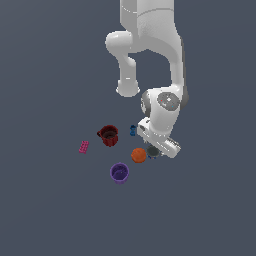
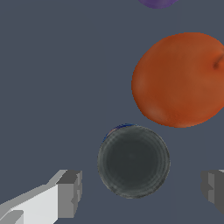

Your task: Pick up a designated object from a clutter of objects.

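The designated object is a short can (image 2: 133,161) with a dark grey-green top and a sliver of blue side. It stands between my two fingertips, nearer the far edge of the gap, and neither fingertip touches it. My gripper (image 2: 141,189) is open, with one finger (image 2: 70,192) on each side of the can. In the exterior view the can (image 1: 153,151) shows just under the white hand, and the gripper (image 1: 156,153) is low over it. The orange ball (image 2: 181,78) lies right beside the can, also in the exterior view (image 1: 138,155).
A purple cup (image 1: 119,173) stands in front of the ball; its rim shows in the wrist view (image 2: 157,3). A dark red mug (image 1: 108,135), a pink brick (image 1: 83,146) and a tiny blue piece (image 1: 133,130) lie on the grey floor.
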### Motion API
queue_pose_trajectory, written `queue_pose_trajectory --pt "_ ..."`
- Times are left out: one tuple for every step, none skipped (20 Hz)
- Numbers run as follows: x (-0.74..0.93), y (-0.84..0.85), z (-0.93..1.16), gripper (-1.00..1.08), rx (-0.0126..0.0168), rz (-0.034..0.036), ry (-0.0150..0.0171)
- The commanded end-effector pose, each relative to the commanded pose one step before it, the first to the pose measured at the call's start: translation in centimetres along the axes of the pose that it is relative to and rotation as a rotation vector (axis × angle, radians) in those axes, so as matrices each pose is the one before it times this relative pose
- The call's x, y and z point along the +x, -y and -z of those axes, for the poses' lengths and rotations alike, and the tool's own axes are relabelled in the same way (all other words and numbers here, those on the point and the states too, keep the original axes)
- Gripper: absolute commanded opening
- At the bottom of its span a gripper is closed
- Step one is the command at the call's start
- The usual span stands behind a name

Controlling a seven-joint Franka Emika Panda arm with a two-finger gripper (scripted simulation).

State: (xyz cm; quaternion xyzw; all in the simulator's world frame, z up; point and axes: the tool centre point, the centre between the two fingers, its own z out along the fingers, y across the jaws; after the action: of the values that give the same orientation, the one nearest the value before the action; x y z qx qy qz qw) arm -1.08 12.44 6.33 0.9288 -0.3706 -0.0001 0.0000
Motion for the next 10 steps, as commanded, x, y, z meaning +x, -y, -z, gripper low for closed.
queue_pose_trajectory --pt "-0.021 -0.017 -0.367 1.00 -0.00036 -0.00012 0.00021" --pt "0.016 -0.023 -0.262 1.00 0.00008 -0.00068 -0.00008" --pt "-0.018 -0.002 -0.327 1.00 0.00000 0.00000 0.00000" --pt "-0.022 -0.003 -0.384 1.00 0.00000 0.00000 0.00000" --pt "0.006 -0.024 -0.434 1.00 0.00008 -0.00068 -0.00008" --pt "-0.028 -0.003 -0.495 1.00 0.00000 0.00000 0.00000" --pt "0.002 -0.022 -0.525 1.00 0.00008 -0.00068 -0.00008" --pt "-0.023 0.003 -0.481 1.00 0.00000 0.00000 0.00000" --pt "0.014 -0.013 -0.412 1.00 0.00008 -0.00068 -0.00008" --pt "-0.011 0.012 -0.355 1.00 0.00000 0.00000 0.00000"
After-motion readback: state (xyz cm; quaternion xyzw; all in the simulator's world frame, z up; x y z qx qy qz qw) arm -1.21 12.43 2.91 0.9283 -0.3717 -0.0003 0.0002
